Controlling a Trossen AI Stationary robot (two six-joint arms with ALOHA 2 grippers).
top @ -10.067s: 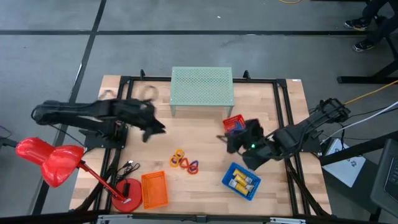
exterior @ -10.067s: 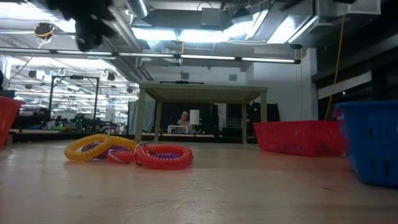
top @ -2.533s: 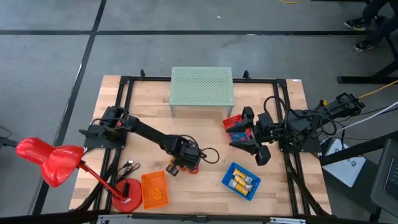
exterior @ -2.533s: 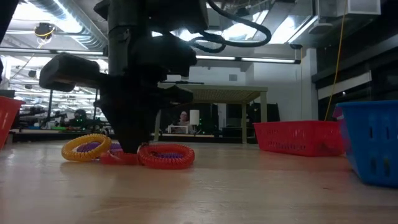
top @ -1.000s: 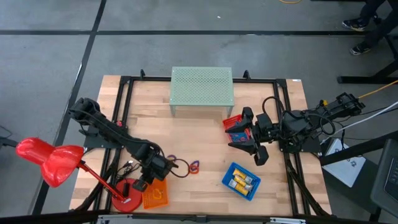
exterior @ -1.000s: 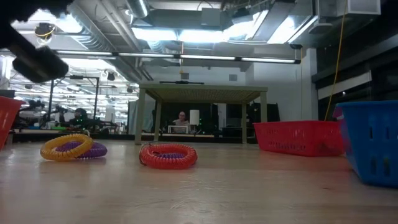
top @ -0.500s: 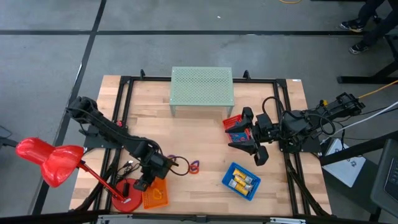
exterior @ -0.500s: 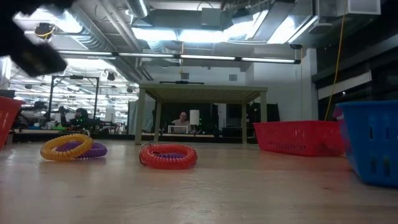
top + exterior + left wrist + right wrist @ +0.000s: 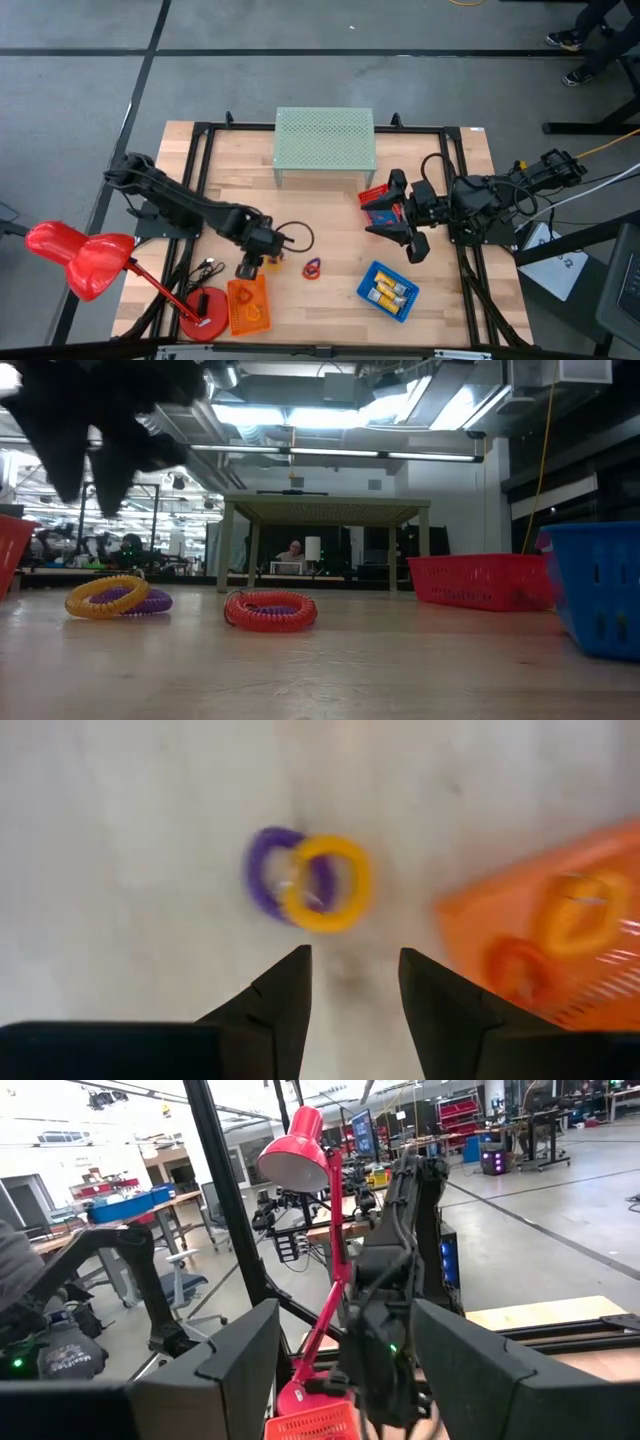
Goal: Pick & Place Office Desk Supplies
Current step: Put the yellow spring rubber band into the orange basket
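Observation:
My left gripper (image 9: 256,262) (image 9: 352,955) hangs open and empty above the table, just left of a yellow ring lying across a purple ring (image 9: 277,262) (image 9: 305,882) (image 9: 110,597). A red coiled ring (image 9: 311,268) (image 9: 270,610) lies flat on the wood to their right. A yellow ring (image 9: 582,910) and an orange ring (image 9: 520,965) lie inside the orange basket (image 9: 248,305). My right gripper (image 9: 402,238) (image 9: 345,1315) waits open in the air near the red basket (image 9: 376,195).
The blue basket holds yellow-and-silver blocks (image 9: 388,290). A green perforated shelf (image 9: 324,140) stands at the far edge. A red desk lamp (image 9: 85,255) has its base (image 9: 205,315) left of the orange basket. Bare wood lies between the rings and the blue basket.
My left gripper has moved lower and toward the near side, ending next to the yellow and purple rings; it has come into the low view at upper left. Two rings from the table now lie in the orange basket.

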